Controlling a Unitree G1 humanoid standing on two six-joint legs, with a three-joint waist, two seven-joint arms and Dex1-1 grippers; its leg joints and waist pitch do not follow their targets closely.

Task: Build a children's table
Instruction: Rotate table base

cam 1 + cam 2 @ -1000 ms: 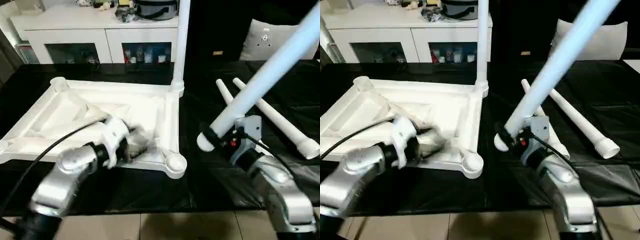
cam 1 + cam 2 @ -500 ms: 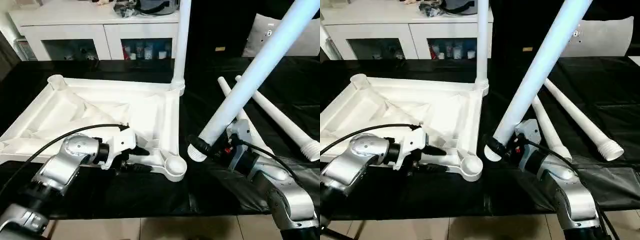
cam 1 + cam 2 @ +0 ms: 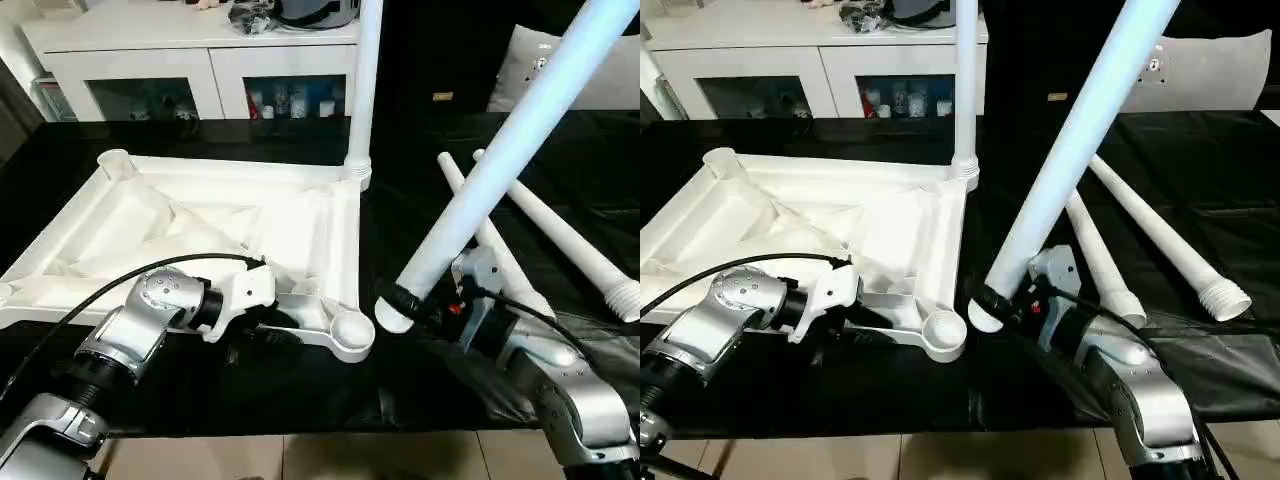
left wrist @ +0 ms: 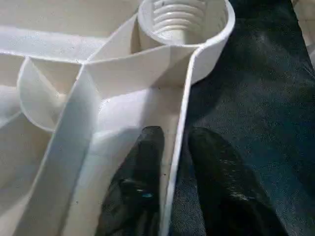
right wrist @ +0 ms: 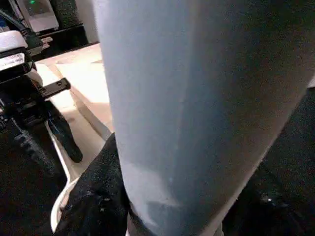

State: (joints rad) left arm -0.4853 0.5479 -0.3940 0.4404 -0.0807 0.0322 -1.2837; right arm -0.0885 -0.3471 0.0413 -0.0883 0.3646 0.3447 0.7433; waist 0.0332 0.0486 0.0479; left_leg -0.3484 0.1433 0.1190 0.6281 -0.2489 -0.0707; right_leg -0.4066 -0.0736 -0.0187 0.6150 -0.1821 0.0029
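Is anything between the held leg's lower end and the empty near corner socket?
Nothing visible. The right gripper holds the leg tilted, its lower end just beside the socket, only black cloth between. The left gripper pinches the tabletop rim left of that socket.

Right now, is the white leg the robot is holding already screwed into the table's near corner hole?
No, the long white plastic leg in the right pincer hangs tilted beside the empty round corner socket.

black-covered table (image 3: 200,400) | on it: upturned tabletop (image 3: 200,225), two loose legs (image 3: 560,235)
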